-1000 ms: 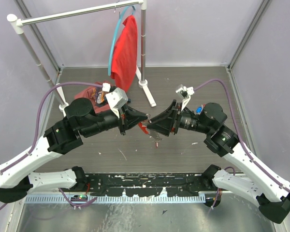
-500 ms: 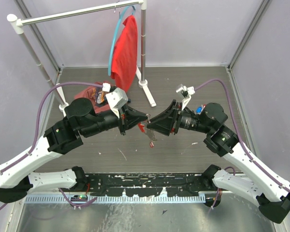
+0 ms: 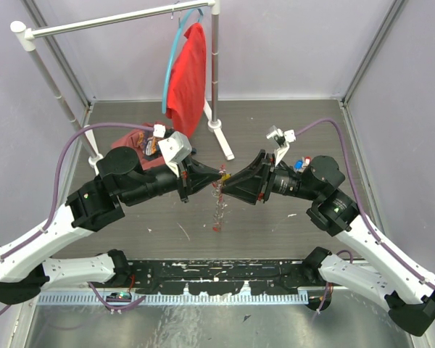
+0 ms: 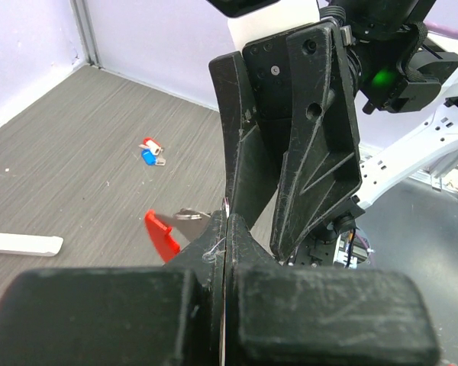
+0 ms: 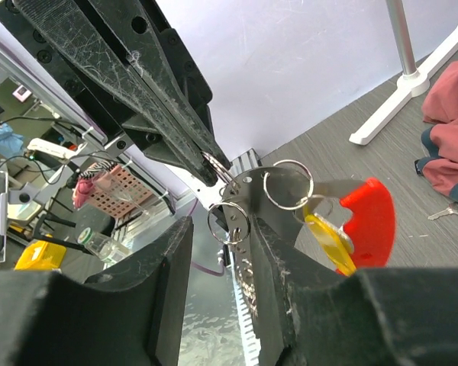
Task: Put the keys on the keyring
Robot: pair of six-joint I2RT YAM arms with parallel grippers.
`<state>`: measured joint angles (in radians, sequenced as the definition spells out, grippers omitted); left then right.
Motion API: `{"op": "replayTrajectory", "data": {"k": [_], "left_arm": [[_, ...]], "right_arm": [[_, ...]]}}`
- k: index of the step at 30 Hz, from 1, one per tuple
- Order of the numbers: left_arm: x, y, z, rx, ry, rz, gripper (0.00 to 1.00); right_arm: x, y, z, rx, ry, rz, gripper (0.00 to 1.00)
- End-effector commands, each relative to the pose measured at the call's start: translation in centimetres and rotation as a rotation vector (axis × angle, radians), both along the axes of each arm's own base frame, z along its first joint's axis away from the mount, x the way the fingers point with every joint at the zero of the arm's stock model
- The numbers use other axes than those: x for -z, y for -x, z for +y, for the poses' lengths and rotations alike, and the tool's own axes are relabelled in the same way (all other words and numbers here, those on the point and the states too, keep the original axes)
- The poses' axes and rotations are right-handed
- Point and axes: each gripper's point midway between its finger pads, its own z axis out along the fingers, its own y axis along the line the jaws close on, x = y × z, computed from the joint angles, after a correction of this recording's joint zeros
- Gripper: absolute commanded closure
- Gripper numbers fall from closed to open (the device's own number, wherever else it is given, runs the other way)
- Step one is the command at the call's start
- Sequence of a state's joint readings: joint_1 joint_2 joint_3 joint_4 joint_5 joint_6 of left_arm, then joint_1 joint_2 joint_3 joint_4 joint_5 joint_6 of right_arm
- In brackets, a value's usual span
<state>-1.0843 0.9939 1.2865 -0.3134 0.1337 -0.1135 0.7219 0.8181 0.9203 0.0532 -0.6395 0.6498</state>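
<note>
My left gripper (image 3: 220, 175) and right gripper (image 3: 228, 179) meet tip to tip above the table's middle. The left one (image 4: 226, 223) is shut, pinching the keyring at its tip. A small ring (image 5: 229, 223) with the bead chain (image 5: 246, 280) lies in the gap of the right gripper (image 5: 223, 259), whose jaws stand apart. A larger ring (image 5: 288, 183) carries a yellow-headed key (image 5: 328, 238) and a red-headed key (image 5: 370, 217). The chain (image 3: 218, 203) hangs straight down to its red tag (image 3: 216, 227). Red and blue keys (image 4: 151, 150) lie loose on the table.
A white clothes rack holds a red cloth (image 3: 187, 72) on a blue hanger at the back; its foot (image 3: 221, 138) reaches toward the grippers. Crumpled red fabric (image 3: 134, 141) lies behind the left arm. One more key (image 5: 443, 212) lies beside fabric.
The right gripper is still at the left one's tip. The chain and red tag, already hanging below the fingertips before, now dangle straight down.
</note>
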Motion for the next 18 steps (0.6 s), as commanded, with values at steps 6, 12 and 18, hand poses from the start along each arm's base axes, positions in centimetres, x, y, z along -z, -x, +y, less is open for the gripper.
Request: {"op": "replayTrajectory", "data": {"k": [6,12,18], "left_arm": [[-1.71,-0.03,-0.11,0.002,0.062,-0.024,1.0],[-1.81,-0.08,-0.11,-0.001,0.064,-0.023,1.0],[-1.64,-0.16,-0.18,-0.003,0.061,-0.018,1.0]], "right_arm": [[-2.2,0.92,-0.45,-0.019,-0.063,-0.064,0.65],[-1.97,0.61,-0.33,-0.01,-0.058,-0.052,0.67],[-1.94,0.42,-0.33,0.0,-0.058,-0.046,0.69]]}}
